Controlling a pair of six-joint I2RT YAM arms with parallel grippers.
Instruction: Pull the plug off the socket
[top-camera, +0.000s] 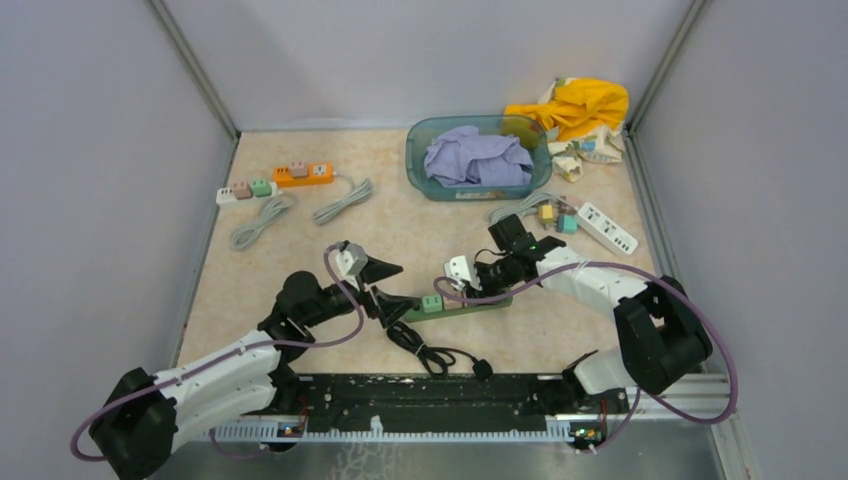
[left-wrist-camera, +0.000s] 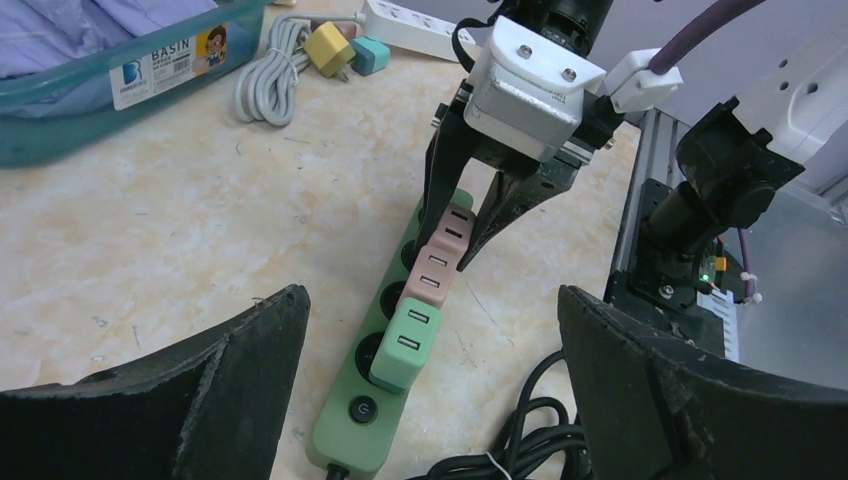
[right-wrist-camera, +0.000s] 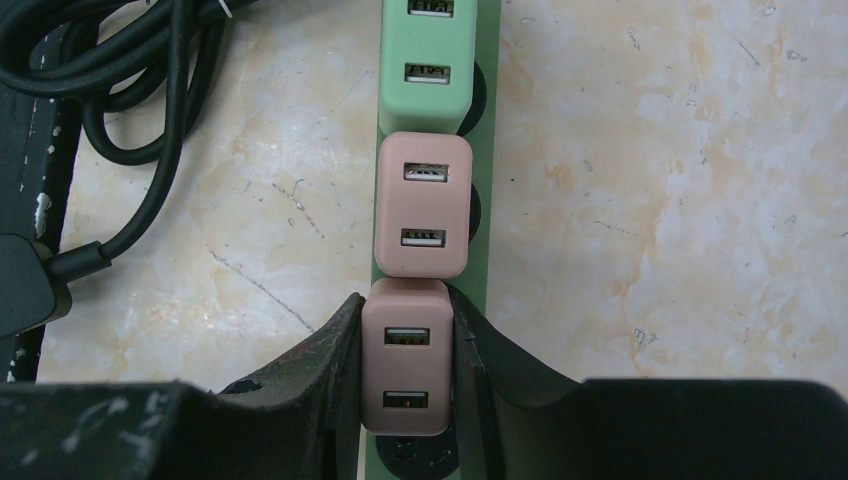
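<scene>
The end pink USB plug, seated in the green power strip on the worktop, was clamped by the right end effector. The left end effector was spread wide. A straight pull, strip braced, was judged next.

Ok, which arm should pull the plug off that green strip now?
Right. Its claw is shut on the end pink plug in the green power strip, clamped from both sides, so it likely only needs to lift. The left claw hangs open over the strip, gripping nothing.
</scene>
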